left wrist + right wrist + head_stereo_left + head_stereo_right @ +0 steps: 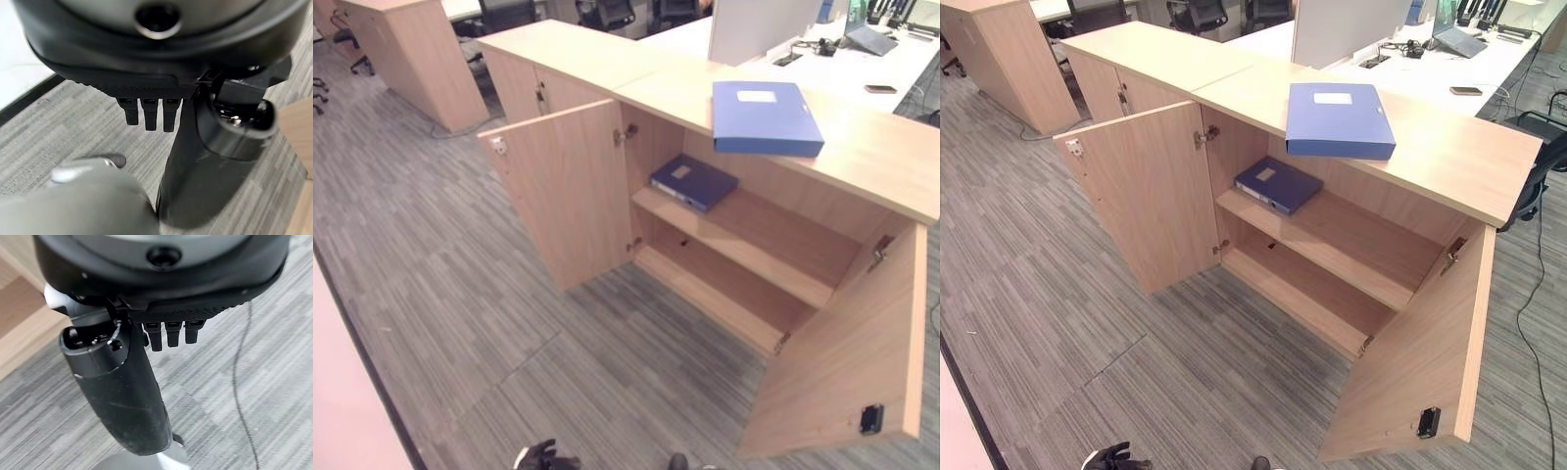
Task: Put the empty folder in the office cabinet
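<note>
A light blue box folder point(766, 117) lies flat on top of the wooden office cabinet point(862, 147). Both cabinet doors stand open. A darker blue folder point(693, 182) rests on the upper shelf point(744, 245) inside, at its left end; the lower shelf is bare. My left hand point(543, 457) hangs low near the carpet, well away from the cabinet. In the left wrist view the left hand point(161, 73) has relaxed fingers point(149, 115) with nothing in them. My right hand point(161, 289) also hangs over the carpet, its fingers point(168, 335) straight and holding nothing.
The left door point(563, 191) and the right door point(852, 362) swing out into the carpeted floor point(460, 294) in front. A white desk point(842, 69) with a monitor and small items stands behind the cabinet. Another wooden unit point(411, 54) is at the far left.
</note>
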You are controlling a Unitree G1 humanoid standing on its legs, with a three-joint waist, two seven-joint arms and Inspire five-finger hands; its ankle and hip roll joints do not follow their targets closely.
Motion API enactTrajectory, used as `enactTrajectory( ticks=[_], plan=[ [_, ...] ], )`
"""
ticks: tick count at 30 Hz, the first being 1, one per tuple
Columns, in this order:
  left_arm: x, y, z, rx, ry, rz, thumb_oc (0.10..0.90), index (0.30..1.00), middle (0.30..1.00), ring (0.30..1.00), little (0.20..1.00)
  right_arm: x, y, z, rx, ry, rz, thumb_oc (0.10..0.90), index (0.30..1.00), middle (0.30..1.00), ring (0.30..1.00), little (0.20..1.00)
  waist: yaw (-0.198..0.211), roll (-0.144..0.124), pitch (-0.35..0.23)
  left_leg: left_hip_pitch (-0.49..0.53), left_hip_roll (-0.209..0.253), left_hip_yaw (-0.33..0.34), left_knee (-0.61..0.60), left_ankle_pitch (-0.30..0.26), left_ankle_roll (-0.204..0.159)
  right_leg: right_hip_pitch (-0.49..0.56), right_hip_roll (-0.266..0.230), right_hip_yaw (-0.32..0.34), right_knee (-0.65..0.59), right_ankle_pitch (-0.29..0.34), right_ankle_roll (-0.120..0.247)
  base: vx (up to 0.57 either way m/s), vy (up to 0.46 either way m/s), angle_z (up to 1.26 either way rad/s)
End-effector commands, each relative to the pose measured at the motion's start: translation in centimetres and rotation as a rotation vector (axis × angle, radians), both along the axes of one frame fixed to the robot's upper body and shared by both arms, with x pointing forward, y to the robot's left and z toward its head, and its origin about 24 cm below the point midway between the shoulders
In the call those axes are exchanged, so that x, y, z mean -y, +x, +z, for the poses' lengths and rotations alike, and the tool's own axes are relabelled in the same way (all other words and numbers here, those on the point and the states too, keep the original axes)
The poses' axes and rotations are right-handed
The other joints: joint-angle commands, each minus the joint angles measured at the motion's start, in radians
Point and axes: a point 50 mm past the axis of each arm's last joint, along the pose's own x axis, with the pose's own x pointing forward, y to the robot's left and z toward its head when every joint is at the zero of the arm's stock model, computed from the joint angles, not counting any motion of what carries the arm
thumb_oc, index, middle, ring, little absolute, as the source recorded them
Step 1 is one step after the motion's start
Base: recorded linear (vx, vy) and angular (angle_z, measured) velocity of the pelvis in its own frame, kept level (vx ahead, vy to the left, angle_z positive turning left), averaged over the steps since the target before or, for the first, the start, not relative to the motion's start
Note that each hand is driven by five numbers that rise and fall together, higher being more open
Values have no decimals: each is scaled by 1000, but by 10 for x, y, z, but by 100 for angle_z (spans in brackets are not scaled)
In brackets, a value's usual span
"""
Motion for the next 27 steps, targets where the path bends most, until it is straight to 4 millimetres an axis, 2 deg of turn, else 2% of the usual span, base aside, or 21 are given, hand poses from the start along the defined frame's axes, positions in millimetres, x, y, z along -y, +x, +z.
enactTrajectory(
  ticks=[1, 3, 6, 7, 9, 10, 11, 12, 13, 14, 15, 16, 17, 18, 20, 21, 22, 23, 24, 25, 27],
  plan=[
    [3, -7, -1, 19, 1, 15, 800, 900, 900, 900, 900, 29, -11, 8, -34, -88, -44, 800, 900, 900, 900, 900, 14, 36, -8, -48, 62, -73, -141, 165, -7, 18, -44, 122, -35, -10, 143, 115, 323, -37],
    [4, -8, -2, 20, 5, 18, 800, 900, 900, 900, 900, 35, -14, 10, -38, -98, -57, 800, 900, 900, 900, 900, 10, 59, -6, -94, 99, -99, -154, 194, -33, 18, -80, 154, -15, -24, 170, 125, 403, -47],
    [4, -9, -2, 27, 6, 31, 800, 900, 900, 900, 900, 38, -14, 11, -37, -105, -62, 800, 900, 900, 900, 900, 8, 74, -6, -105, 122, -87, -154, 199, -47, 3, -109, 183, 21, -32, 188, 92, 365, -44],
    [5, -7, -1, 40, 5, 38, 800, 900, 900, 900, 900, 43, -17, 13, -39, -112, -85, 800, 900, 900, 900, 900, 0, 94, -10, -121, 150, -29, -154, 219, -63, 8, -159, 185, 26, -33, 218, 130, 516, -51],
    [5, -9, -1, 36, 3, 37, 800, 900, 900, 900, 900, 44, -18, 13, -45, -112, -88, 800, 900, 900, 900, 900, 0, 105, -15, -106, 157, -4, -154, 210, -64, 7, -172, 197, 27, -31, 231, 144, 524, -50],
    [4, -14, -3, 9, 7, 21, 800, 900, 900, 900, 900, 42, -23, 11, -59, -102, -112, 800, 900, 900, 900, 900, -1, 116, -40, -91, 140, 7, -154, 179, -71, 46, -219, 182, -31, 9, 264, 165, 499, -32],
    [1, -13, -2, 10, 17, 19, 800, 900, 900, 900, 900, 41, -21, 11, -52, -100, -123, 800, 900, 900, 900, 900, -1, 110, -42, -81, 117, 15, -154, 169, -67, 51, -247, 185, -47, 38, 277, 256, 835, -12],
    [-5, -10, -1, 5, 35, 8, 800, 900, 900, 900, 900, 37, -22, 9, -47, -86, -137, 800, 900, 900, 900, 900, 1, 80, -40, -81, 56, 40, -94, 102, -44, 68, -322, 177, -93, 133, 304, 141, 484, -10],
    [-5, -10, -1, 5, 36, 8, 800, 900, 900, 900, 900, 37, -22, 9, -47, -85, -138, 800, 900, 900, 900, 900, 1, 78, -39, -82, 54, 41, -91, 100, -43, 69, -325, 177, -95, 134, 305, 103, 505, -7],
    [-9, -10, 0, 6, 46, 13, 800, 900, 900, 900, 900, 35, -20, 9, -40, -80, -135, 800, 900, 900, 900, 900, 6, 63, -38, -81, 24, 64, -70, 67, -28, 54, -368, 162, -109, 221, 313, -19, 461, -15],
    [-15, -8, 2, 14, 65, 26, 800, 900, 900, 900, 900, 32, -7, 10, -7, -79, -120, 800, 900, 900, 900, 900, 17, 59, -33, -80, -19, 95, -59, 34, 1, 16, -407, 109, -115, 291, 301, -53, 592, -23],
    [-19, -7, 3, 16, 74, 37, 800, 900, 900, 900, 900, 31, 3, 11, 22, -75, -111, 800, 900, 900, 900, 900, 28, 61, -27, -75, -37, 114, -62, 25, 14, -7, -421, 48, -104, 315, 293, -105, 619, -40],
    [-23, -8, 4, 13, 81, 50, 800, 900, 900, 900, 900, 29, 13, 12, 52, -71, -100, 800, 900, 900, 900, 900, 42, 71, -16, -67, -48, 136, -66, 17, 25, -9, -428, -55, -91, 295, 283, -40, 455, -45],
    [-25, -11, 4, 2, 87, 56, 800, 900, 900, 900, 900, 27, 17, 12, 59, -69, -83, 800, 900, 900, 900, 900, 53, 84, -15, -54, -54, 146, -72, 1, 30, 10, -414, -108, -71, 247, 284, -49, 458, -63],
    [-29, -20, 3, -28, 93, 65, 800, 900, 900, 900, 900, 21, 26, 12, 80, -55, -57, 800, 900, 900, 900, 900, 46, 82, -14, -55, -88, 155, -75, 17, 59, 13, -339, -87, -25, 163, 241, 23, 376, -40],
    [-31, -23, 3, -36, 93, 71, 800, 900, 900, 900, 900, 20, 28, 12, 87, -51, -46, 800, 900, 900, 900, 900, 50, 82, -13, -47, -102, 160, -78, 15, 69, 17, -297, -57, -4, 127, 233, 97, 320, -11],
    [-33, -30, 2, -55, 93, 76, 800, 900, 900, 900, 900, 17, 30, 11, 90, -47, -32, 800, 900, 900, 900, 900, 60, 80, -17, -34, -118, 170, -86, 11, 77, 34, -273, -74, 0, 106, 228, 144, 267, -26],
    [-34, -41, 0, -88, 91, 93, 800, 900, 900, 900, 900, 14, 31, 11, 92, -41, -9, 800, 900, 900, 900, 900, 86, 74, -22, -10, -133, 183, -102, -8, 73, 71, -268, -151, -17, 90, 235, 117, 176, -31],
    [-34, -41, 0, -89, 91, 93, 800, 900, 900, 900, 900, 14, 31, 11, 92, -41, -9, 800, 900, 900, 900, 900, 85, 74, -20, -5, -133, 182, -103, -8, 73, 77, -268, -152, -19, 91, 235, 80, 112, -51],
    [-34, -48, -2, -109, 82, 107, 800, 900, 900, 900, 900, 11, 34, 11, 98, -39, 17, 800, 900, 900, 900, 900, 98, 72, -27, -2, -141, 191, -118, -5, 73, 87, -261, -207, -41, 91, 232, 16, 67, -65],
    [-32, -51, -2, -119, 77, 117, 800, 900, 900, 900, 900, 11, 37, 11, 101, -39, 32, 800, 900, 900, 900, 900, 95, 72, -33, 3, -144, 189, -125, -8, 74, 78, -249, -199, -53, 89, 229, 56, 98, -45]
  ],
)
